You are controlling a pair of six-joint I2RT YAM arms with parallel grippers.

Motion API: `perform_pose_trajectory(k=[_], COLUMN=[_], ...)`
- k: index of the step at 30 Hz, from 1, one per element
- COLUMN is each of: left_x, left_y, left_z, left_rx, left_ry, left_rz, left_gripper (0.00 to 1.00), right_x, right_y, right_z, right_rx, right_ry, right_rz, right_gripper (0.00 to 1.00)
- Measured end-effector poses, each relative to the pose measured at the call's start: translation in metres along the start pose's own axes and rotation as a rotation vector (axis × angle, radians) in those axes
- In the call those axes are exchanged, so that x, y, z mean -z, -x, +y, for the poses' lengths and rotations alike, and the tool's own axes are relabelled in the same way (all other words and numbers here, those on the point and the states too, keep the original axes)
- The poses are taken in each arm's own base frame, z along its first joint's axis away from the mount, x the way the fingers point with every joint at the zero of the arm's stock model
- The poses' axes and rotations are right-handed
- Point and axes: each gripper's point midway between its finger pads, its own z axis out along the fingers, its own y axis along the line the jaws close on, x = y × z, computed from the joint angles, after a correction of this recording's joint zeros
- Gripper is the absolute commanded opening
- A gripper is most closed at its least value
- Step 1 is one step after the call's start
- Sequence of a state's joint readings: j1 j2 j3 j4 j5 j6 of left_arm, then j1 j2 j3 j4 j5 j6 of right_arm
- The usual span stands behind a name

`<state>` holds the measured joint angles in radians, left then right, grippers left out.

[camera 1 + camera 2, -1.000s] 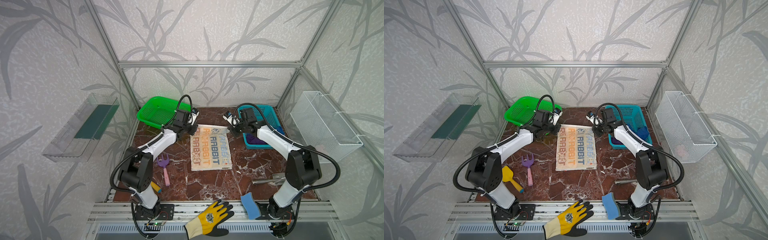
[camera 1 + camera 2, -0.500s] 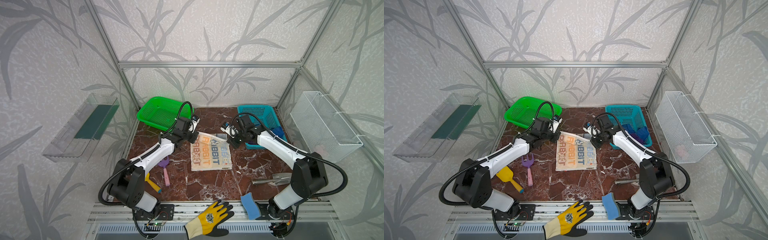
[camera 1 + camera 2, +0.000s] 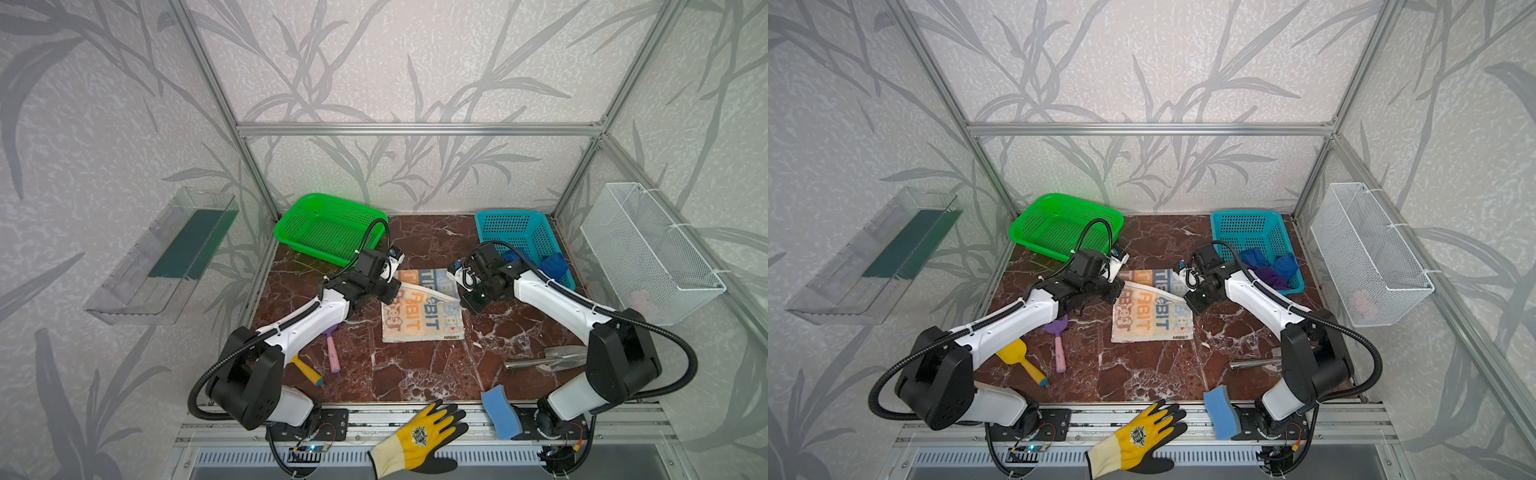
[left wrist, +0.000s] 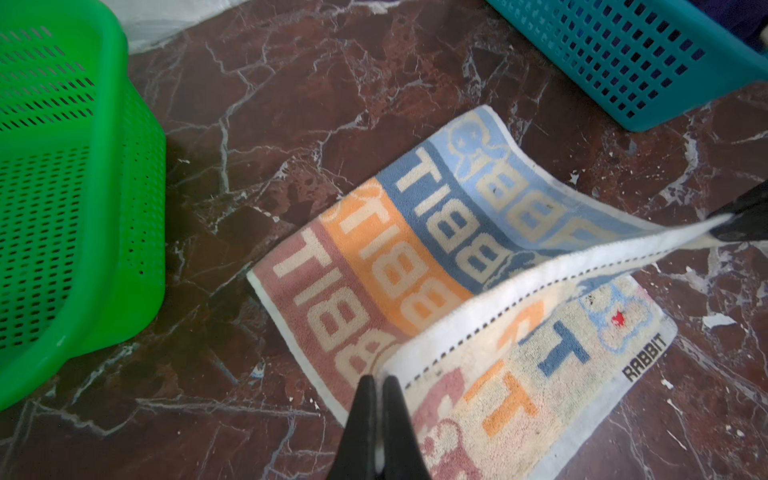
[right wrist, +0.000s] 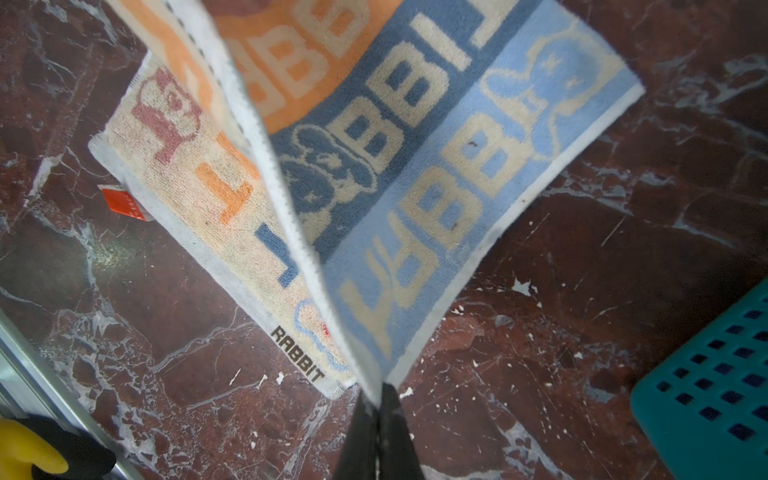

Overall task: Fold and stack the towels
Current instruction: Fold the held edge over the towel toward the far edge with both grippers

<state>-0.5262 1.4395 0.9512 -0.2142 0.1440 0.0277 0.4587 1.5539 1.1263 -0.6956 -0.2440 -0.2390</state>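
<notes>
A: The left pincer [image 4: 378, 380] is clenched tight on the white hem of the cream terry towel with orange and blue lettered blocks [image 4: 415, 257], right at one corner!

B: And the right pincer [image 5: 377, 392] is clamped on the other corner of that same hem. The edge hangs lifted between them, curling over the half that lies flat on the red-brown marble counter [image 3: 395, 374].

A: The towel sits mid-counter, between the green plastic basket [image 3: 332, 226] and the teal plastic basket [image 3: 1241, 226].

B: Inside that teal one: a crumpled royal blue towel [image 3: 1285, 266] touching a dark purple towel [image 3: 1268, 277].
</notes>
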Motion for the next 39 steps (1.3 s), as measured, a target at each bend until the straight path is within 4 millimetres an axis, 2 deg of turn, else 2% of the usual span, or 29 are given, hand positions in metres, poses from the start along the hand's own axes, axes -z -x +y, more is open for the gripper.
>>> perform_pose_trajectory(k=[4, 10, 26, 32, 39], left_x=[0.004, 0.015, 0.001, -0.006, -0.006], left_y=[-0.012, -0.021, -0.058, -0.078, -0.081], left_z=[-0.004, -0.010, -0.026, -0.030, -0.033], left_rx=[0.019, 0.059, 0.139, 0.163, 0.184], left_ry=[-0.007, -0.023, -0.079, -0.084, -0.086], left_rz=[0.026, 0.029, 0.142, 0.222, 0.236], left_gripper=[0.00, 0.00, 0.00, 0.00, 0.00], right_x=[0.008, 0.001, -0.029, -0.037, -0.037], right_y=[0.001, -0.008, -0.035, -0.043, -0.046], right_z=[0.006, 0.017, 0.026, 0.029, 0.028], right_rx=[0.007, 0.013, 0.006, 0.011, 0.013], right_ry=[0.002, 0.021, 0.032, 0.038, 0.025], right_rz=[-0.015, 0.020, 0.178, 0.223, 0.238], right_gripper=[0.00, 0.00, 0.00, 0.00, 0.01])
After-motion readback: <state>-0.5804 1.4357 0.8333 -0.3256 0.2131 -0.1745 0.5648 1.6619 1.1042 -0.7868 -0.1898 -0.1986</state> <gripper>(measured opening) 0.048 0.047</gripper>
